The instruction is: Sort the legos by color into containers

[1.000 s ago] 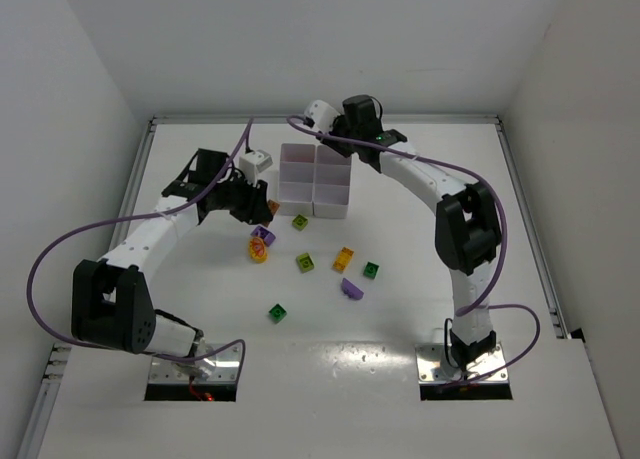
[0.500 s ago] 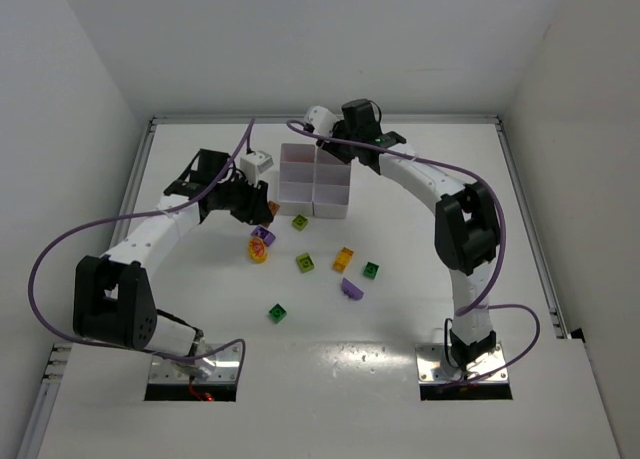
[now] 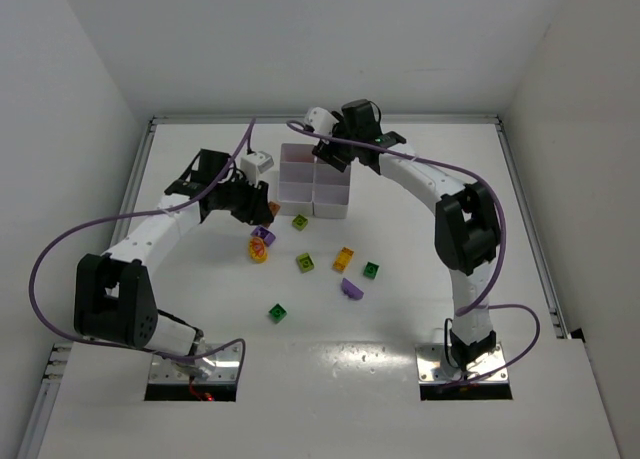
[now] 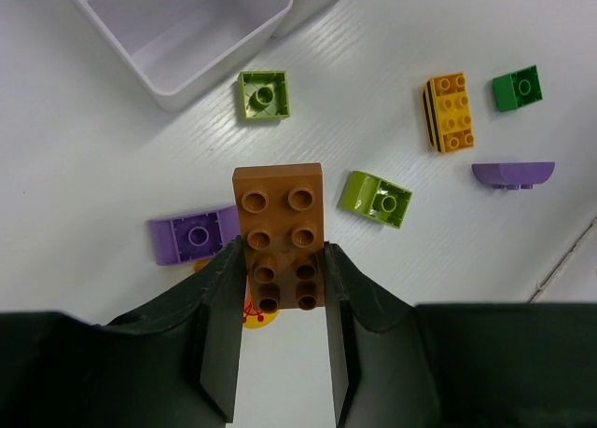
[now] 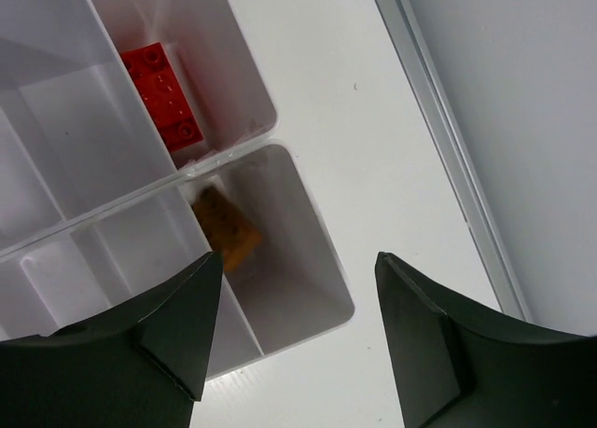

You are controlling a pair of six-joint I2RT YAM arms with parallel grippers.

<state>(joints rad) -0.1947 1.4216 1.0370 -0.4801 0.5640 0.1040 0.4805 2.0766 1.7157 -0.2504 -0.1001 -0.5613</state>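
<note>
A: From above?
B: The tray point(image 3: 315, 185) sits at twelve o'clock on the surface point(image 3: 420, 299), with loose bricks point(image 3: 306, 263) at its six.
A: Left wrist?
B: There the left gripper point(image 4: 282, 253) is clamped on an orange brick point(image 4: 278, 225).
A: Right wrist?
B: The right gripper point(image 5: 297, 260) is spread apart over the tray, with a red brick point(image 5: 163, 102) inside.

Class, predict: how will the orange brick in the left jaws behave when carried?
Orange brick looks like hard moulded plastic: probably stiff, light. The jaws pinch only its near end, so a bump might pivot it.
</note>
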